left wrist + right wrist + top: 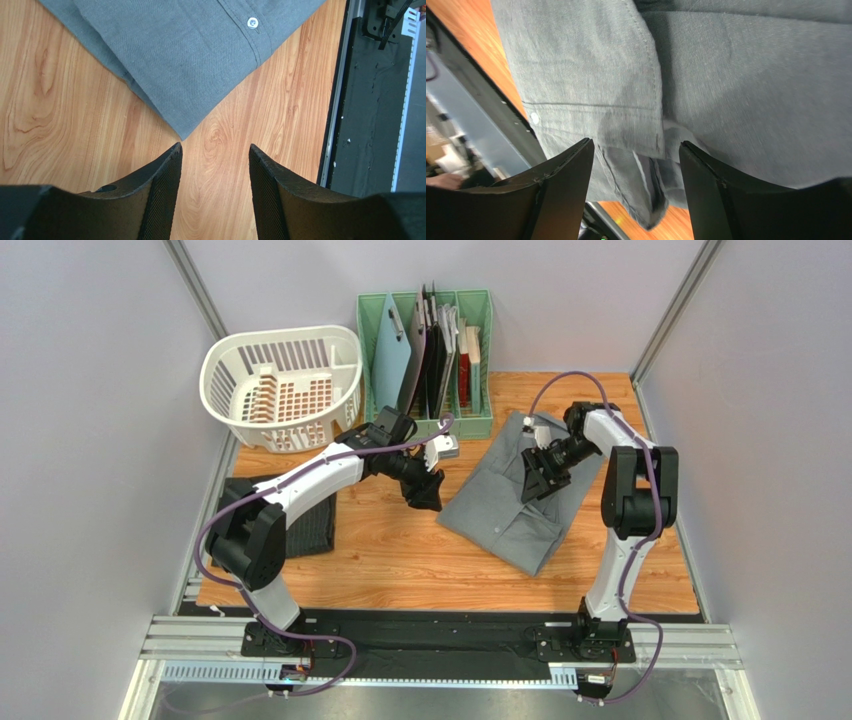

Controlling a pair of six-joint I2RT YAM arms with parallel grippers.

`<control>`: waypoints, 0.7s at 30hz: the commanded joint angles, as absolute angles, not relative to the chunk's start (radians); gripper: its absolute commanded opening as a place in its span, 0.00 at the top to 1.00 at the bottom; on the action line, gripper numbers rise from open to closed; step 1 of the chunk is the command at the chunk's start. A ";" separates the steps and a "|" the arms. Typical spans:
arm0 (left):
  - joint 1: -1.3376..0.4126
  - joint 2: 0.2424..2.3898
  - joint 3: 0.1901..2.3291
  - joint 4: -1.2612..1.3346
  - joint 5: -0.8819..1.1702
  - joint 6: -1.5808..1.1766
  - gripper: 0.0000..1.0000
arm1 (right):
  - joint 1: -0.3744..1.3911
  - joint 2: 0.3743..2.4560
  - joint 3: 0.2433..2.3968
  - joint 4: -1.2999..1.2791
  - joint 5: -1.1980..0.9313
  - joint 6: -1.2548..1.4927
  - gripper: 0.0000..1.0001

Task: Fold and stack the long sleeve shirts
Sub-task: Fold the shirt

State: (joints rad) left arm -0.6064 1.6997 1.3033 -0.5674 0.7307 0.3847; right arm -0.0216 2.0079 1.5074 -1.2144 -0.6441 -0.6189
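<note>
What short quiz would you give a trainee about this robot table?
1. True or false: the plain grey folded cloth shirt lies on the wooden table.
2. Fill in: seen from overhead, the dark charcoal folded cloth shirt is partly hidden by the ___ arm.
3. The right gripper hangs over: A) bare wood B) the grey shirt C) the charcoal shirt.

Key: 1 true; 2 left; 3 B.

Matt grey woven cloth shirt (500, 510) right of centre, on smooth wood-grain table (400, 560); upper-left basket (350, 375) looks glossy white plastic
</note>
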 commanded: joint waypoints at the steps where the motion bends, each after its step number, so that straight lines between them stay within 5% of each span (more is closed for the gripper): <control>1: -0.606 1.625 1.281 -0.532 0.742 0.345 0.42 | -0.006 2.017 1.545 -1.243 -0.732 -0.506 0.25; 15: -0.606 1.637 1.276 -0.522 0.732 0.328 0.42 | 0.048 2.063 1.485 -1.172 -0.664 -0.488 0.33; 18: -0.606 1.643 1.281 -0.520 0.739 0.331 0.43 | 0.048 2.072 1.494 -1.172 -0.664 -0.489 0.46; 21: -0.606 1.641 1.276 -0.519 0.736 0.342 0.44 | 0.051 2.037 1.505 -1.216 -0.684 -0.517 0.72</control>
State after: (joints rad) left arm -0.6064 1.6604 1.2701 -0.5396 0.7204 0.3450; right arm 0.0498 2.0670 1.4895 -1.1900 -0.6643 -0.5014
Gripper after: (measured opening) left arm 0.563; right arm 0.407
